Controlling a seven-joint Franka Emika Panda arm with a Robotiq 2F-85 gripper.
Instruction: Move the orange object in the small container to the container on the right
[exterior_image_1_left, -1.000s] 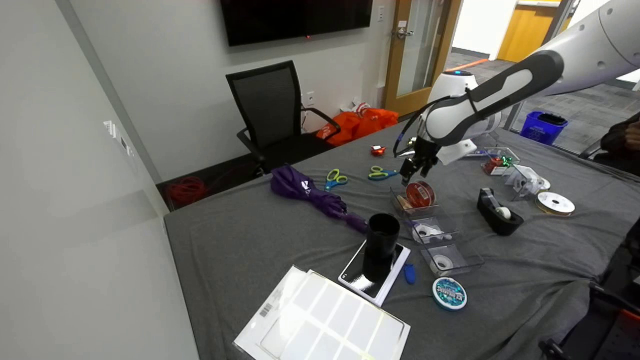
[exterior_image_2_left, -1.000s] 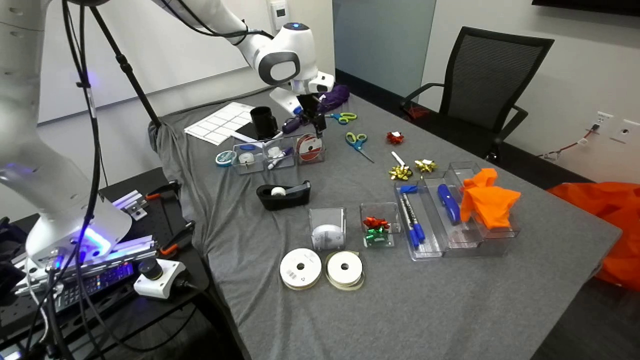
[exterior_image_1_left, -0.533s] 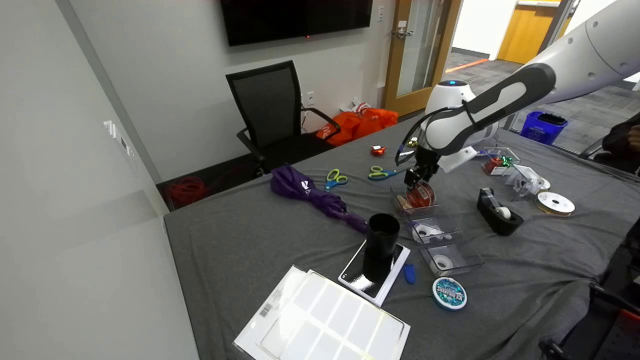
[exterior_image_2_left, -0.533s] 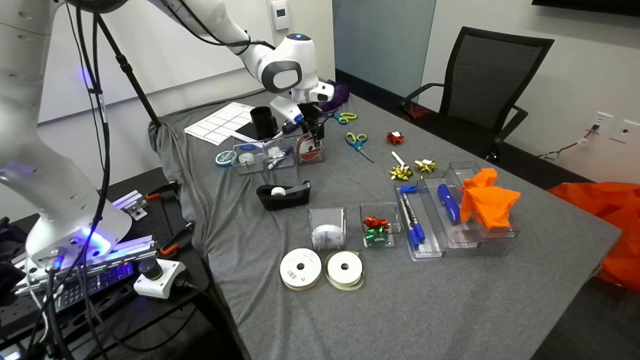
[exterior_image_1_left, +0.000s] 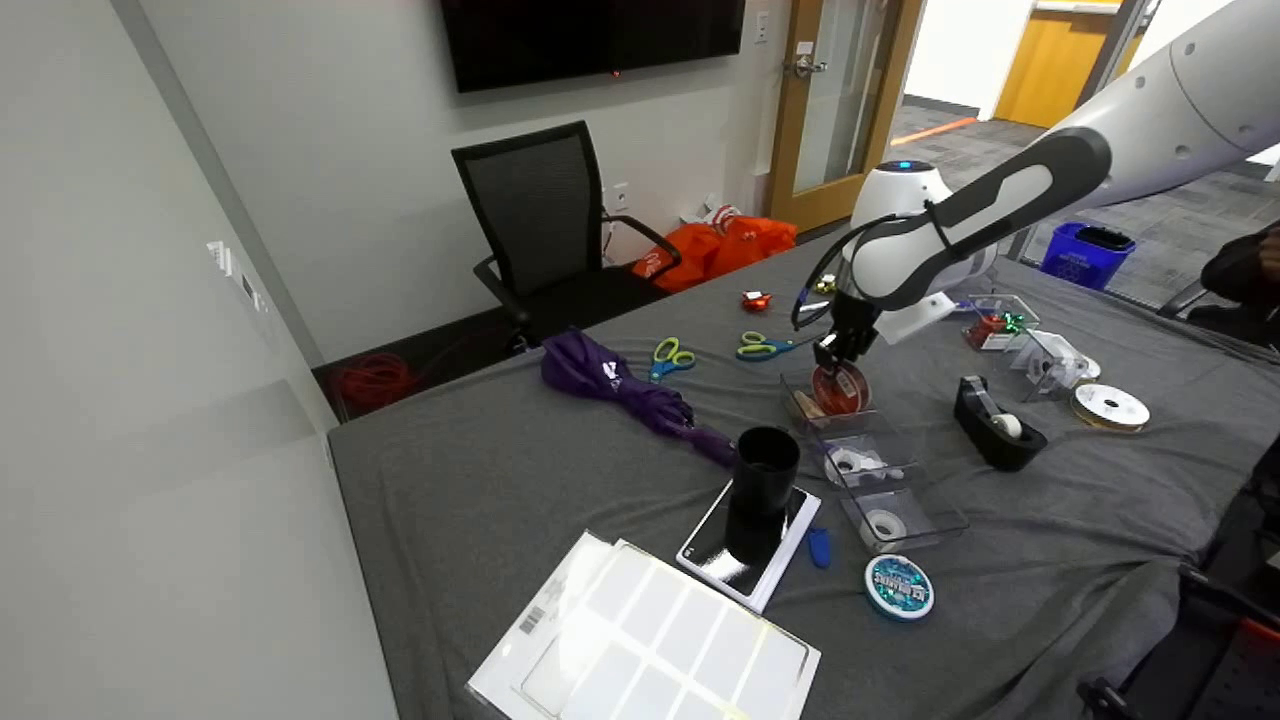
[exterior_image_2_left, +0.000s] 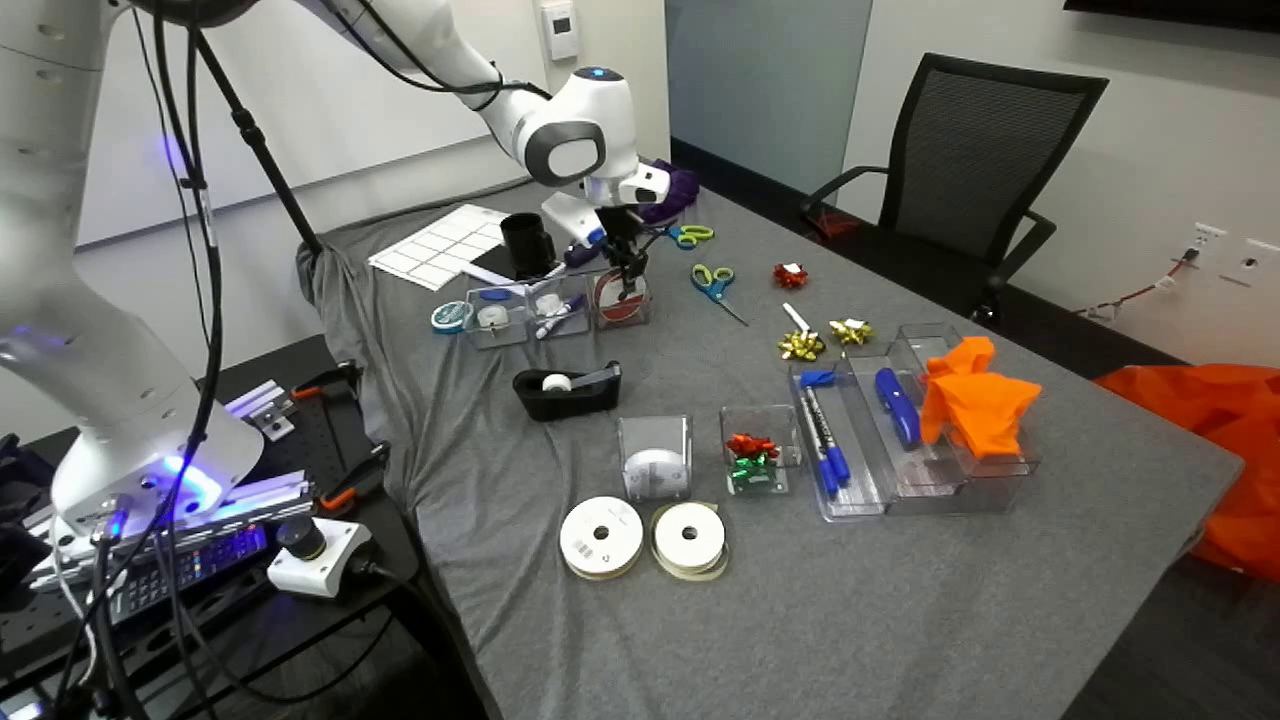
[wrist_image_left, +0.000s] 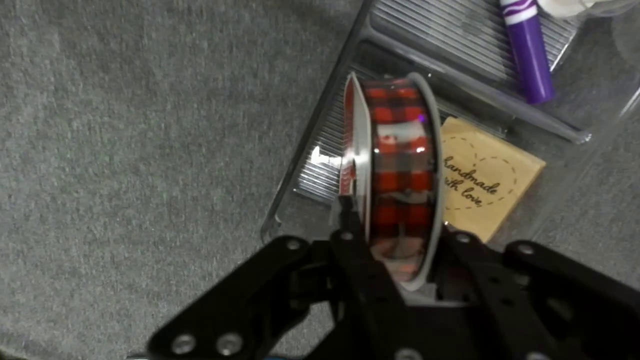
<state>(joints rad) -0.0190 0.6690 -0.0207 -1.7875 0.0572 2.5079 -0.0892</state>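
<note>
A red-orange ribbon spool, plaid around its rim, stands on edge in a small clear container. It also shows in both exterior views, as a red-orange disc and as a red and white face. From above, my gripper straddles the spool and is shut on its near part. One fingertip lies against the left face; the other is hidden behind the right flange. The spool still rests inside the container. Which container counts as the one on the right I cannot tell.
A tan card shares the spool's container; a purple marker lies in the adjoining one. In an exterior view stand a black tape dispenser, a clear bin of bows and an organizer holding orange cloth.
My gripper has come down over the spool, mostly in the earlier half second. Since then its fingers have closed on it. The spool has hardly moved.
</note>
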